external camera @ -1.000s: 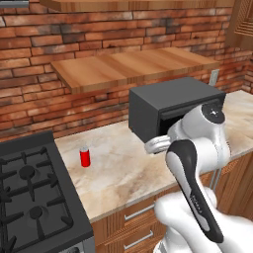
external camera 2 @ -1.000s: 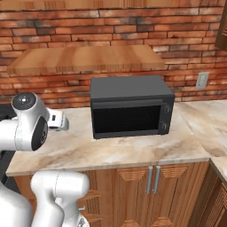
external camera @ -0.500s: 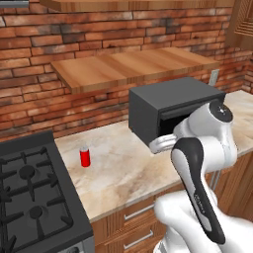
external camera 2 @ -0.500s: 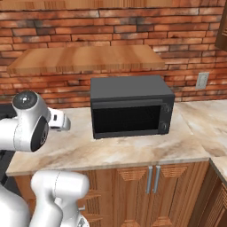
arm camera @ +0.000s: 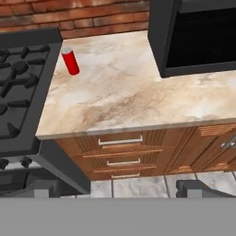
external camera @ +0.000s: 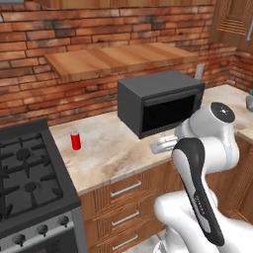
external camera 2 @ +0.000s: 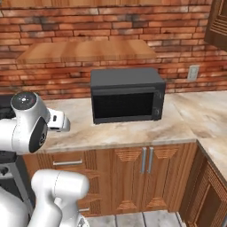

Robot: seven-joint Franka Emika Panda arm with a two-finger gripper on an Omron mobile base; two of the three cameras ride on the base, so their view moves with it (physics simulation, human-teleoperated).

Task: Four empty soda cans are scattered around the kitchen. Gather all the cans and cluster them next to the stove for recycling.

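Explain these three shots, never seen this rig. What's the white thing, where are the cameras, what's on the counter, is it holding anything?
The white thing is a robot arm on a base that can drive, in a computer-rendered kitchen. Two pictures come from cameras on that base, behind the arm to its left and to its right. The third comes from a camera on the arm's hand, looking down past its pincer, whose two dark finger tips stand far apart with nothing between them, so it is open and holds nothing.

On the marble counter stands one small red soda can, upright, close to the black gas stove but not touching it. Further right sits a dark grey microwave below a wooden shelf. Drawers and cupboard doors run below the counter.
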